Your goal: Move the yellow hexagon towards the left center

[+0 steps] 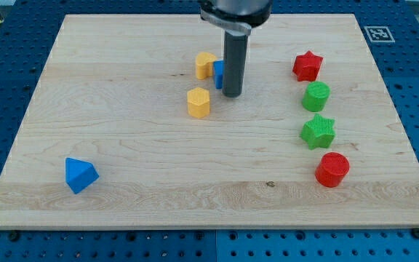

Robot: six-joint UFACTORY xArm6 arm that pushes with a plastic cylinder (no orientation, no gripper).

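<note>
The yellow hexagon [198,102] lies on the wooden board [122,145], a little left of the view's middle and above centre. My tip [231,94] touches the board just right of the hexagon, a small gap apart. Behind the rod sits a blue block [218,74], partly hidden, so its shape is unclear. A second yellow block [205,65] lies against the blue block's left side.
A blue triangle [79,175] lies at the lower left. Down the right side stand a red star [307,65], a green cylinder [316,96], a green star [318,132] and a red cylinder [332,169]. A fiducial tag [376,33] marks the top right corner.
</note>
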